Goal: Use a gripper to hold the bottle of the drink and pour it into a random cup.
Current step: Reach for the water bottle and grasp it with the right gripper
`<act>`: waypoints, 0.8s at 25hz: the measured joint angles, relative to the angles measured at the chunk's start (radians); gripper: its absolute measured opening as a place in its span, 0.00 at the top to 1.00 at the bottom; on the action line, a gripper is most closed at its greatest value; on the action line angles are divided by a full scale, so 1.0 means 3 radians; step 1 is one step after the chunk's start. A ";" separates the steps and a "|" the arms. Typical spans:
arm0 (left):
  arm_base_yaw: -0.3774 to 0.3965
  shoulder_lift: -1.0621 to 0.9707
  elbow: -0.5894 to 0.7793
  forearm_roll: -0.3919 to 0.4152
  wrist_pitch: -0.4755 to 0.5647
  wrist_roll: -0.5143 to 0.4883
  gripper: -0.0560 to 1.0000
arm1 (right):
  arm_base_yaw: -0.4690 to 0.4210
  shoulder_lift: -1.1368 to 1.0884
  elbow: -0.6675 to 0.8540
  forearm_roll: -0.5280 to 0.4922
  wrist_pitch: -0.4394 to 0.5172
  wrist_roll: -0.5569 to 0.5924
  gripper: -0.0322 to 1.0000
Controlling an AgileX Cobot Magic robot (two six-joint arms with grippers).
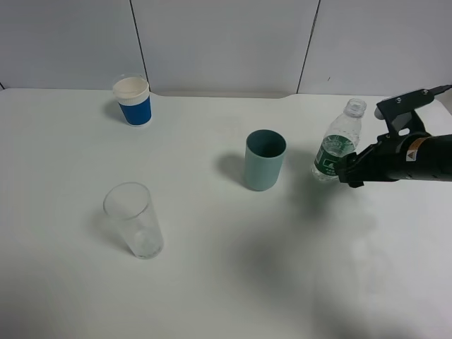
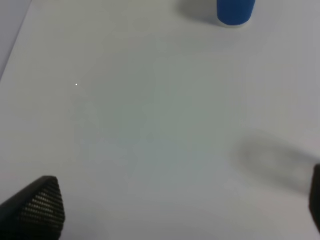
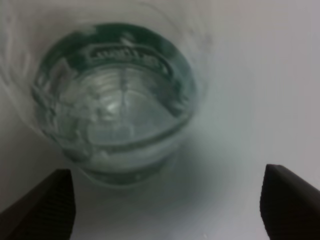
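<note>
Nearest us on the white table (image 1: 226,304), a clear glass tumbler (image 1: 134,220) stands alone. Beyond it, at mid-table, we find the teal cup (image 1: 265,159) upright, with the uncapped bottle of the drink (image 1: 337,141) near it on the right. The right gripper (image 1: 351,171) sits at the bottle's lower half, jaws spread wide, not clamped on it. The left gripper (image 2: 180,207) hangs over bare table, jaws likewise apart. Farthest back stands a blue-banded paper cup (image 1: 133,101).
</note>
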 joint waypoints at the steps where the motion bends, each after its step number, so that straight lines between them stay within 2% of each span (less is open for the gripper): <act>1: 0.0000 0.0000 0.0000 0.0000 0.0000 0.0000 0.01 | 0.0000 0.0058 0.0000 -0.0042 -0.0088 0.0000 0.25; 8: 0.0000 0.0000 0.0000 0.0000 0.0000 0.0000 0.01 | 0.0000 0.0314 0.0006 -0.0236 -0.0658 -0.0002 0.25; 13: 0.0000 0.0000 0.0000 0.0000 0.0000 0.0000 0.01 | -0.0040 0.0379 0.0066 -0.0264 -0.0919 -0.0111 0.25; 20: 0.0000 0.0000 0.0000 0.0000 0.0000 0.0000 0.01 | -0.0325 0.0411 0.0414 -0.0212 -0.2053 -0.0459 0.25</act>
